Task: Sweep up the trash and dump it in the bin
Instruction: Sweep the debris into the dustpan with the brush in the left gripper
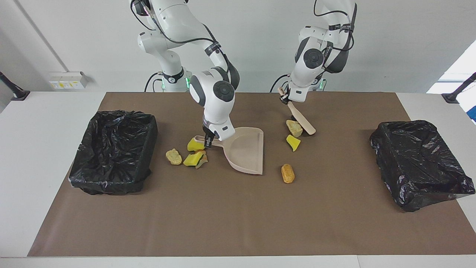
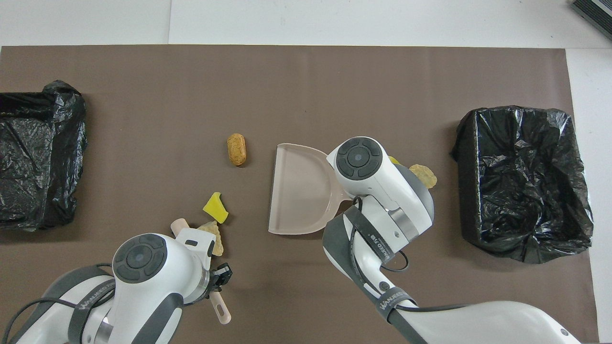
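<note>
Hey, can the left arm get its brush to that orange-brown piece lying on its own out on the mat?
Probably yes. The left gripper holds the brush by a beige lump and a yellow wedge. The orange-brown piece lies farther out on bare mat, beside the dustpan, nothing between.

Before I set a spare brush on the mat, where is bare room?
Bare: the wide strip of brown mat farthest from the robots, spanning both black bins. Crowded: around the pink dustpan, with trash near its handle and by the orange-brown piece.
</note>
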Robot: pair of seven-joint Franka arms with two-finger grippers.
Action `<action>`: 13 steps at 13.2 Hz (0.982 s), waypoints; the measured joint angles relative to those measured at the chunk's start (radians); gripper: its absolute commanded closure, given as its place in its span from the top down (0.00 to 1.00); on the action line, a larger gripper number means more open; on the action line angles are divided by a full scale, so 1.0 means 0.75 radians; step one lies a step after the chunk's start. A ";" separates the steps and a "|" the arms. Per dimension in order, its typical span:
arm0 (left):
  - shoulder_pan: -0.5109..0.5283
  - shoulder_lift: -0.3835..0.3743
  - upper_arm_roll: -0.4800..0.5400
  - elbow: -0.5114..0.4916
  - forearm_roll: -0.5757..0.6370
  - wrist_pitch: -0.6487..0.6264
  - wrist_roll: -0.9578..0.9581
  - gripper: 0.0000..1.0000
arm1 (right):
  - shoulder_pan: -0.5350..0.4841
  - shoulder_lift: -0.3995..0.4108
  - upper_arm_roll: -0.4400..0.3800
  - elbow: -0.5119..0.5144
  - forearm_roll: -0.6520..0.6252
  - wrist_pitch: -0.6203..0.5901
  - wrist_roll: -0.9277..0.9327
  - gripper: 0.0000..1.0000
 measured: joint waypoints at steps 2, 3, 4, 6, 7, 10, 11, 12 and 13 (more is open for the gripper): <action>0.000 0.070 0.003 0.025 -0.001 0.085 0.044 0.00 | 0.022 -0.003 0.000 0.000 -0.003 -0.018 0.000 0.00; 0.000 0.101 0.007 0.041 -0.001 0.101 0.102 0.00 | 0.030 -0.005 0.000 0.000 -0.007 -0.026 0.002 0.00; 0.003 0.127 0.013 0.056 -0.001 0.112 0.165 0.00 | 0.034 -0.007 0.000 0.000 -0.011 -0.032 0.003 0.00; 0.019 0.156 0.020 0.082 -0.001 0.123 0.273 0.00 | 0.035 -0.010 0.000 0.000 -0.013 -0.048 0.017 0.00; 0.029 0.166 0.022 0.097 -0.001 0.125 0.329 0.00 | 0.040 -0.013 0.000 0.000 -0.014 -0.066 0.055 0.00; 0.047 0.183 0.025 0.122 -0.001 0.125 0.533 0.00 | 0.057 -0.024 0.001 0.000 -0.028 -0.113 0.146 0.00; 0.048 0.186 0.025 0.124 -0.001 0.126 0.609 0.00 | 0.059 -0.025 0.001 0.000 -0.029 -0.115 0.153 0.00; 0.048 0.187 0.023 0.126 -0.001 0.126 0.679 0.00 | 0.059 -0.025 0.001 0.000 -0.029 -0.115 0.157 0.00; 0.047 0.188 0.020 0.128 -0.001 0.127 0.725 0.00 | 0.059 -0.025 0.000 0.000 -0.029 -0.115 0.157 0.00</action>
